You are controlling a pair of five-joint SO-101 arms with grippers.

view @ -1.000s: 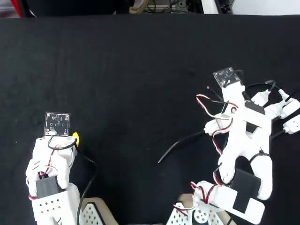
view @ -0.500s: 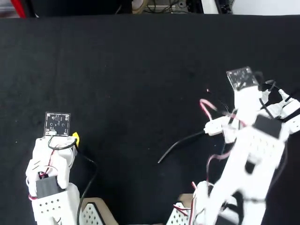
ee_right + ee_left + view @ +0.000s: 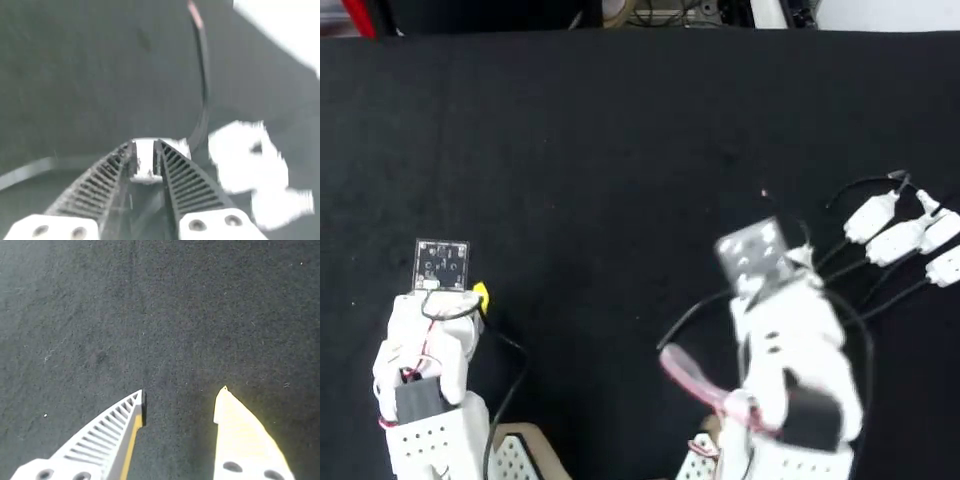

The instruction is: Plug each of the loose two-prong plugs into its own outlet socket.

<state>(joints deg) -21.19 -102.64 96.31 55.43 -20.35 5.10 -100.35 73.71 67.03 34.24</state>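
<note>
Where the two arms stand: side by side along the lower edge of the high view, the left arm (image 3: pixel 425 370) at lower left and the right arm (image 3: pixel 790 350) at lower centre-right, both over a table draped in black cloth (image 3: pixel 620 150).
Left gripper: the left gripper (image 3: pixel 183 390) hangs over bare cloth with its two fingers spread well apart, one white finger (image 3: pixel 107 435) and one yellow finger (image 3: pixel 245 435), with nothing between them.
Right gripper: the right gripper (image 3: pixel 145 149) has its two ribbed fingers drawn in on one small white plug (image 3: pixel 146 164), a finger pressed against each side of it.
Held plug's cord: one black cord (image 3: pixel 202 85) runs from beside the white plug toward the top of the right wrist frame.
Lead on the cloth: one black lead (image 3: pixel 690 318) curves out from under the right arm at lower centre of the high view; whether it is that same cord cannot be told.
Loose pieces: four white plug-like pieces (image 3: pixel 898 240) lie bunched at the right edge of the high view at mid-height, each trailing a thin black wire, just up and right of the right arm.
Near the held plug: two blurred white shapes (image 3: pixel 245 155) sit in the right half of the right wrist frame, beside the closed fingers.
Plug or socket: the four pieces are too small to sort into plugs and sockets.
</note>
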